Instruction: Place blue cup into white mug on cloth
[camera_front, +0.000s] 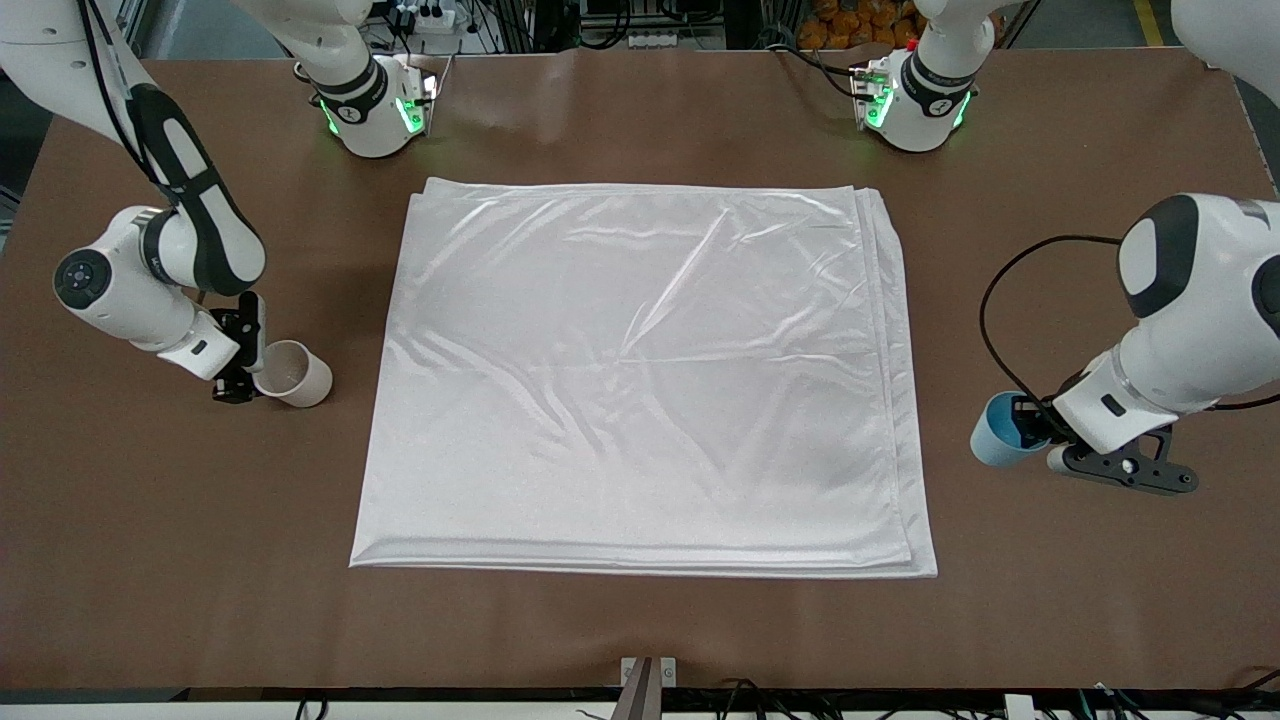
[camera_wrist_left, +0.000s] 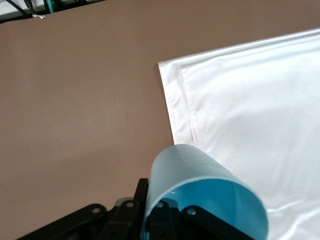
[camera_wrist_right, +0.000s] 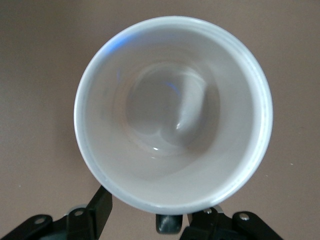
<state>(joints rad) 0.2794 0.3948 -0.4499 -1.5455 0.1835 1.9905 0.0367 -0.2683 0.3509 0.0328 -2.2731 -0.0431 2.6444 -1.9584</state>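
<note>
Gripped in the left gripper (camera_front: 1035, 428), the blue cup (camera_front: 1000, 430) is tilted on its side, its bright blue mouth turned toward the arm. It is at the left arm's end of the brown table (camera_front: 640, 630), just off the edge of the cloth (camera_front: 640, 380). In the left wrist view the fingers (camera_wrist_left: 160, 212) pinch the cup's (camera_wrist_left: 200, 200) rim, one inside the blue interior and one outside the pale wall, and a corner of the cloth (camera_wrist_left: 250, 110) lies just past the cup. Whether the cup rests on the table or is lifted clear of it cannot be told.

At the right arm's end of the table, the right gripper (camera_front: 250, 365) is at the white mug (camera_front: 295, 374), which is upright with its open mouth up. In the right wrist view the mug (camera_wrist_right: 172, 115) fills the frame, its cream inside in full view, and the dark fingers (camera_wrist_right: 100, 210) straddle the mug's dark handle. The jaws stand partly apart around the handle; a firm hold on it cannot be made out. The mug is beside the cloth, not on it.

The cloth, a shiny white sheet folded in layers and lightly wrinkled, lies flat in the middle of the table between the two grippers, with nothing on it.
</note>
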